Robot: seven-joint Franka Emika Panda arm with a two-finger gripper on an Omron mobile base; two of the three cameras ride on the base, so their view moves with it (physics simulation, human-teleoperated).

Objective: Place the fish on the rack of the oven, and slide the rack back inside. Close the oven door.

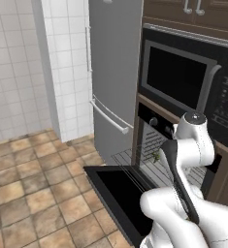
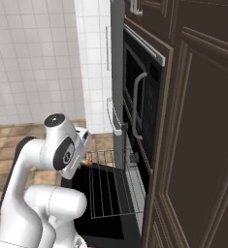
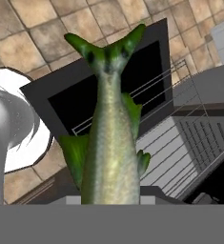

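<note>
The green-grey fish (image 3: 108,143) hangs in my gripper (image 3: 111,196), which is shut on its body; the forked tail points away from the hand. It is held above the rack (image 3: 173,152) and the oven door (image 3: 75,97). In the left base view a bit of the fish (image 1: 155,157) peeks out beside my arm, over the rack (image 1: 130,162). The rack is pulled out of the oven (image 1: 156,131) over the door (image 1: 118,189), which lies open and flat. From the right, the rack (image 2: 108,186) rests over the door (image 2: 93,213).
A black microwave (image 1: 183,77) sits above the oven, and a tall grey fridge (image 1: 113,72) stands to its left. Dark wood cabinets (image 2: 198,145) frame the oven on the right. Tiled floor (image 1: 33,184) spreads to the left of the door.
</note>
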